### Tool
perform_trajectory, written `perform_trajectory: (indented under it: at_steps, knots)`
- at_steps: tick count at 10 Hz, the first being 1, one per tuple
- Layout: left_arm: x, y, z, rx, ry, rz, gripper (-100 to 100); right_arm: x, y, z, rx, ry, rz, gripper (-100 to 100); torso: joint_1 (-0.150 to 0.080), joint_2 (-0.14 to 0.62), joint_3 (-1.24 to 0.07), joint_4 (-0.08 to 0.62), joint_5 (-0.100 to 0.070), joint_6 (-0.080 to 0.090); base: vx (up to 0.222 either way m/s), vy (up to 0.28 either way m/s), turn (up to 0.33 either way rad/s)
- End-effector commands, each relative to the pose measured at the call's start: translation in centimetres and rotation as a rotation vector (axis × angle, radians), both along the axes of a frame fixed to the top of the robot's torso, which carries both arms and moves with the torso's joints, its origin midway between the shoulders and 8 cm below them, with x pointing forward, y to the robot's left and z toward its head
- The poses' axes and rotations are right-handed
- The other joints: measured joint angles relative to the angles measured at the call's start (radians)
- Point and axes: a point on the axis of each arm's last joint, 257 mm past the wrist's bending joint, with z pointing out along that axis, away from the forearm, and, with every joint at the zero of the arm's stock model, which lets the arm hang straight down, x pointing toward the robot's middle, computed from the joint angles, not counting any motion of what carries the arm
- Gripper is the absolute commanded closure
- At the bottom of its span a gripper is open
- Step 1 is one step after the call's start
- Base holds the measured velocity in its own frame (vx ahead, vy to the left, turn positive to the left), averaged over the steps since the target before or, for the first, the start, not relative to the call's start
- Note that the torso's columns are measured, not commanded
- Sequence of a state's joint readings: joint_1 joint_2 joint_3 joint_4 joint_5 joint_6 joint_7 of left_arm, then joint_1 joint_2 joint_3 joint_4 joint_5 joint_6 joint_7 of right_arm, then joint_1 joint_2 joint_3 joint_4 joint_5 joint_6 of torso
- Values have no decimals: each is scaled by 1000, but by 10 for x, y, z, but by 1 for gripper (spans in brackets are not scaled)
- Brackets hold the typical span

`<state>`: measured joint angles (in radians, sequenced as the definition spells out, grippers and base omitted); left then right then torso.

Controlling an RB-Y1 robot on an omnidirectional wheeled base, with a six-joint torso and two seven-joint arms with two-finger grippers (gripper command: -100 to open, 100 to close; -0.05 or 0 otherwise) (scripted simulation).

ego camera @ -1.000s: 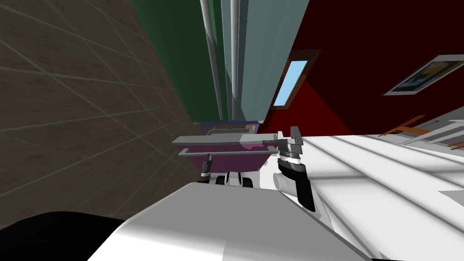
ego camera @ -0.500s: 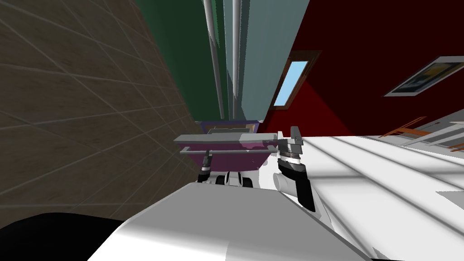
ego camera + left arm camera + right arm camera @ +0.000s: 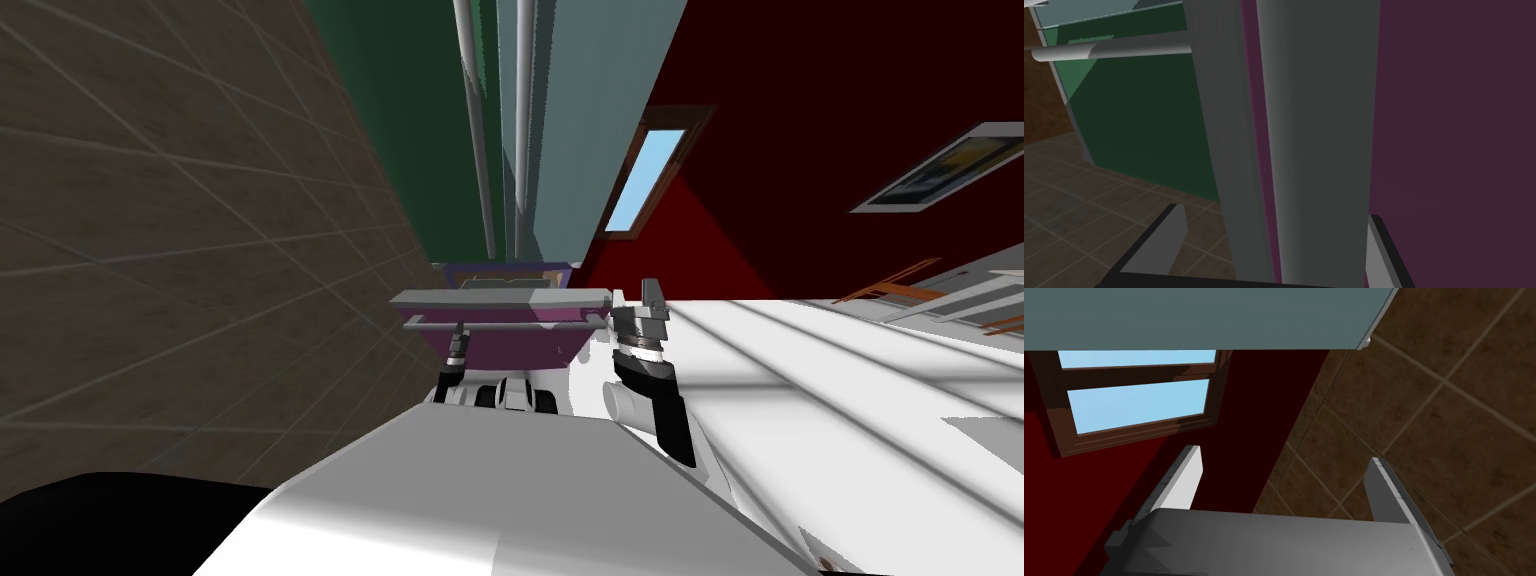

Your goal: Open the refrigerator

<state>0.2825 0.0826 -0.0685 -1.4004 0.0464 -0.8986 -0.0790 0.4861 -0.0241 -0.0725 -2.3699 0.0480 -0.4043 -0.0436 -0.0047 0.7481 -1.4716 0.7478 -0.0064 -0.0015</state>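
Two tools, only one busy: the left tool [image 3: 1277, 212] is spread wide, straddling the grey handle bar [image 3: 1319, 125] of the purple refrigerator door [image 3: 1454, 125], dead centre of the head view, gripping nothing yet. The right tool [image 3: 1285, 454] hangs fingers apart, empty, just right of centre. Looks like the grab step; next it should clamp down, then pull.

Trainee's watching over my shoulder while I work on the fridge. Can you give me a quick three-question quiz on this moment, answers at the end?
1. True or false: the left gripper has its fingers open on either side of the grey handle bar.
2. The panel behind the handle bar is: A green, B purple, C white.
3. Fill in: the right gripper is open and holds ____.

Key: 1 true; 2 B; 3 nothing.
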Motion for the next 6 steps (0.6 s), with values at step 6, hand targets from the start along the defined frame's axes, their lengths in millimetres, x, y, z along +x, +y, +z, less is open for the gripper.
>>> perform_trajectory:
  at_steps: [6]
  knots:
    - [-1, 1, -11, -2, 34, 3, 0, 0, 0, 0, 0, 0, 0, 0, 4, -9, -4, -9, 6, 2, 0, 0, 0]
